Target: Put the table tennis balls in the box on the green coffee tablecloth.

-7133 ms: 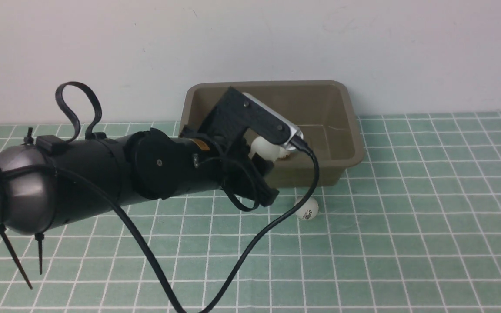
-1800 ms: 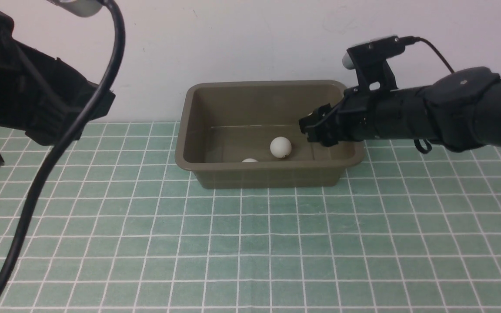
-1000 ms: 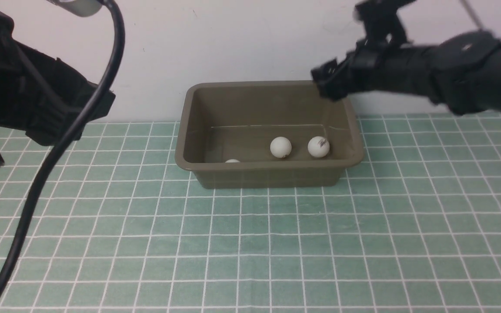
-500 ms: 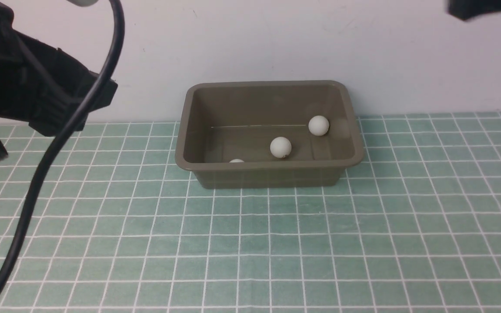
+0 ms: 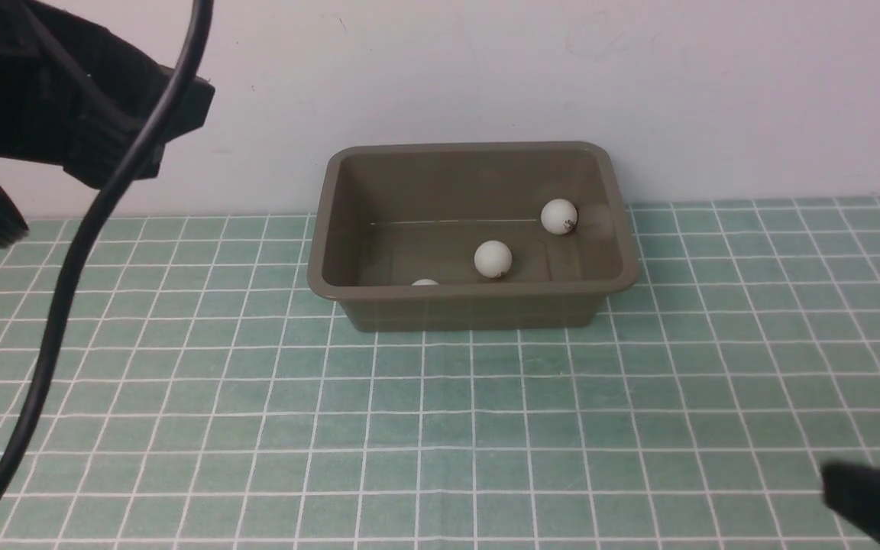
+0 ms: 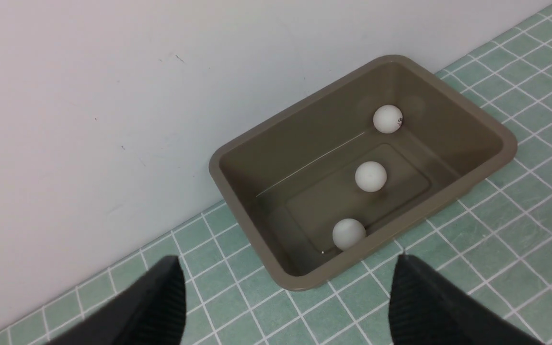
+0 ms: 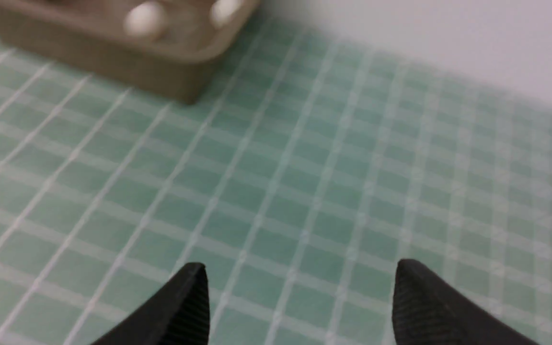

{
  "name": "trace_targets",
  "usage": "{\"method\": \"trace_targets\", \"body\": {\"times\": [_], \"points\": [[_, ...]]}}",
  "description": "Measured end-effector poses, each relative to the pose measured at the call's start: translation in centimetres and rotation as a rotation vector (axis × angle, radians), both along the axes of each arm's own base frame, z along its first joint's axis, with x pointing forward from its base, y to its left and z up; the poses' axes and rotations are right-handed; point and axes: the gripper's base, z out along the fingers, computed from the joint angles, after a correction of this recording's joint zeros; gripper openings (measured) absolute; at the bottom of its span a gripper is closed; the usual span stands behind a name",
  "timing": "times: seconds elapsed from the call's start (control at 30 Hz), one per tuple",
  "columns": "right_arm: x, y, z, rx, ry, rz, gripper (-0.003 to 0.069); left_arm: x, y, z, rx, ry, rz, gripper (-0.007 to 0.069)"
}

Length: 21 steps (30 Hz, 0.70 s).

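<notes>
Here the box (image 5: 470, 309) sits on the green coffee tablecloth (image 5: 440, 428) that covers the tabletop. Its back rim is close against the wall (image 5: 440, 69); I cannot tell if the two touch. Its long axis runs left to right, parallel to the wall, and its open top faces up. Open cloth spreads in front of the box and on both sides, out to the edges of the front view.

All three table tennis balls (image 5: 493, 259) lie inside the box, strung along a slanted line. One is against the near wall left of centre and half hidden by the rim in the front view. One is mid-floor, and one is in the far right corner with a dark mark turned to the right.

The left end effector (image 6: 286, 261) hangs high on the left. Its fingers are spread wide with nothing between them, and a black cable (image 5: 73, 267) trails down from it. The right end effector (image 7: 300, 270) is low at the near right, well apart from the box. Its fingers are parted over bare cloth and hold nothing.
</notes>
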Motion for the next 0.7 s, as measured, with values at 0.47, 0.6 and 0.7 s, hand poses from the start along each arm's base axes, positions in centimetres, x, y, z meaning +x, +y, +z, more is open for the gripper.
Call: {"method": "trace_targets", "body": {"times": [0.47, 0.6, 0.7], "points": [[-0.8, -0.1, -4.0, -0.194, -0.394, 0.121, 0.0384, 0.1, -0.1, 0.3, -0.021, -0.031, -0.002, 0.0510], [-0.5, 0.1, -4.9, -0.308, -0.455, 0.161, 0.0353, 0.2, -0.2, 0.5, -0.042, -0.050, -0.005, 0.0510], [-0.5, 0.1, -4.9, -0.344, -0.473, 0.167, 0.0338, 0.2, -0.2, 0.7, -0.053, -0.070, -0.005, 0.0510]]}}
